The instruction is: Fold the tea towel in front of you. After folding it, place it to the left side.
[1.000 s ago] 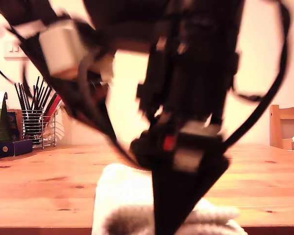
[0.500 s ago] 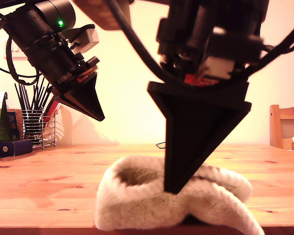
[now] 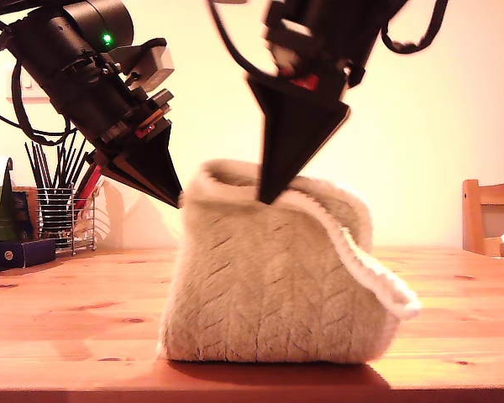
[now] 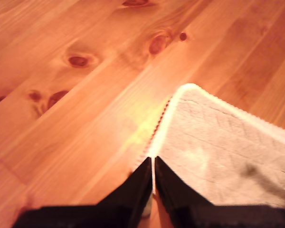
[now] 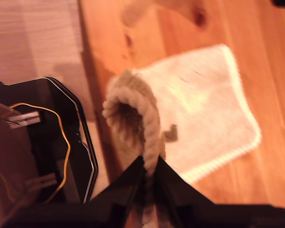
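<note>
The cream cable-knit tea towel (image 3: 269,285) hangs as a raised sheet, its lower part resting on the wooden table (image 3: 67,311). My first gripper (image 3: 178,200), on the exterior view's left, is shut on the towel's upper hem; the first wrist view shows its fingers (image 4: 153,164) pinching the ribbed edge of the towel (image 4: 218,152). My second gripper (image 3: 269,197), in the middle of the exterior view and nearer the camera, is shut on the curled top edge. The second wrist view shows that gripper (image 5: 149,166) clamping a rolled hem, with the rest of the towel (image 5: 199,104) spread on the table below.
A wire holder with dark sticks (image 3: 59,210) and a dark box (image 3: 17,252) stand at the exterior view's far left. A wooden chair (image 3: 491,214) shows at its right edge. A black case with wires (image 5: 42,142) lies beyond the table's edge.
The towel's top edge has gone from a low heap on the table to well above it. My second gripper rose with it; my first gripper now touches the hem.
</note>
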You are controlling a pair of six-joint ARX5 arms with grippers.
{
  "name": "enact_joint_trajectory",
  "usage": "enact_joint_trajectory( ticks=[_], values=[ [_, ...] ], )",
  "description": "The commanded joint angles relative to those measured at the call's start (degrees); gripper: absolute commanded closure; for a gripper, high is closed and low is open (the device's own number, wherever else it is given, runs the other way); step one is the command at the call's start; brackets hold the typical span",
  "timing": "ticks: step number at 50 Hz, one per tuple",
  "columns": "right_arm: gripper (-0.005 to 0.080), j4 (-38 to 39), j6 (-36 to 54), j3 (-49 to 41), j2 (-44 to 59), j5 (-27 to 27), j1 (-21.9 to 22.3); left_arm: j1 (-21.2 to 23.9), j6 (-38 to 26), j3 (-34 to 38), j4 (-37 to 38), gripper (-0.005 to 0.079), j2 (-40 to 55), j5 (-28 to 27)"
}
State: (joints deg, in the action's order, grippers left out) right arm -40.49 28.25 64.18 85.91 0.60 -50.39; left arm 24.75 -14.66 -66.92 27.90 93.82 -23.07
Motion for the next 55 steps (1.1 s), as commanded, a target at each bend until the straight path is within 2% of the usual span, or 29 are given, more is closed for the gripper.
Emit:
enact_joint_trajectory(
  ticks=[1, 22, 39, 55],
  values=[
    [0.0765, 1.31, 0.31, -0.44, 2.84, -0.02, 0.96, 0.17, 0.35, 1.01, -0.35, 0.0766, -0.22, -0.57],
    [0.0765, 11.85, 0.31, 0.46, 10.10, -1.75, 6.23, 0.61, 0.31, 1.01, 2.62, 0.0766, -0.22, -2.40],
    [0.0765, 19.56, 0.31, 0.46, 11.02, -4.04, 8.48, 2.19, 0.28, 1.01, 5.55, 0.0766, -0.22, -4.61],
    [0.0765, 23.71, 0.20, 0.46, 13.70, -6.62, 10.29, 2.43, 0.11, 1.01, 6.73, 0.0766, -0.20, -4.81]
  ],
)
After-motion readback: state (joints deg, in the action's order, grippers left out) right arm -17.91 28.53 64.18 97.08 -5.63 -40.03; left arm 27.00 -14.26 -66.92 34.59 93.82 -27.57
